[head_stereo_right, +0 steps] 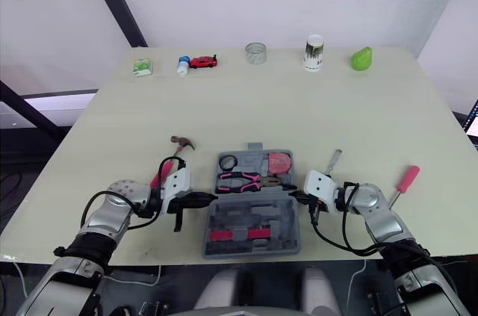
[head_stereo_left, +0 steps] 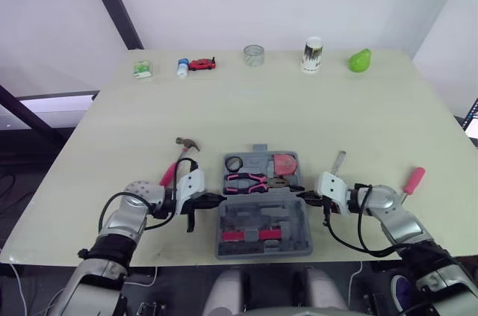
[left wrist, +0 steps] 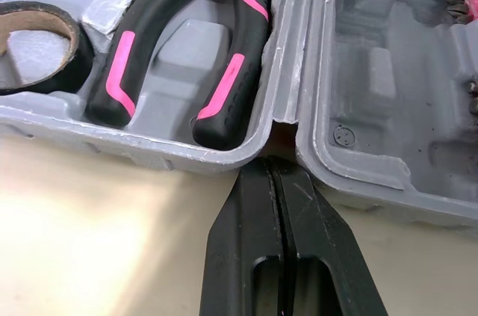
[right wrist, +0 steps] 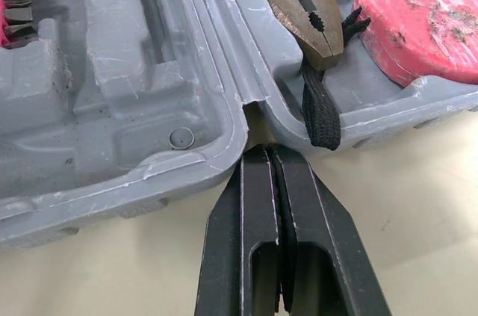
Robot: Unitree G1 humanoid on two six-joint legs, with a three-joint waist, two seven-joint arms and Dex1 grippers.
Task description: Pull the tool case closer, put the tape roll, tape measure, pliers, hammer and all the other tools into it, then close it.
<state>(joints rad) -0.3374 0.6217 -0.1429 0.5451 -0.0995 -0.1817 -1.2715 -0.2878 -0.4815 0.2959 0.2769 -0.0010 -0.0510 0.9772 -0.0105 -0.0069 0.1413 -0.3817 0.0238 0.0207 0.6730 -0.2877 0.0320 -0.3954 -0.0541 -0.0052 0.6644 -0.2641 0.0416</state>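
Left pincer (left wrist: 278, 163): pressed together, tips right at the hinge notch of the open grey plastic tool case (head_stereo_left: 291, 215).
Right pincer (right wrist: 270, 150): same deal, at the opposite notch.
Risk: I reckon an uneven tug spins the case, or my tips slip off.
Leftovers: pink-handled hammer (head_stereo_left: 178, 158) just behind my left pincer, pink-handled screwdriver (head_stereo_left: 413, 179) out past my right.
Surface: pale smooth tabletop (head_stereo_left: 299, 107), loads of free space.
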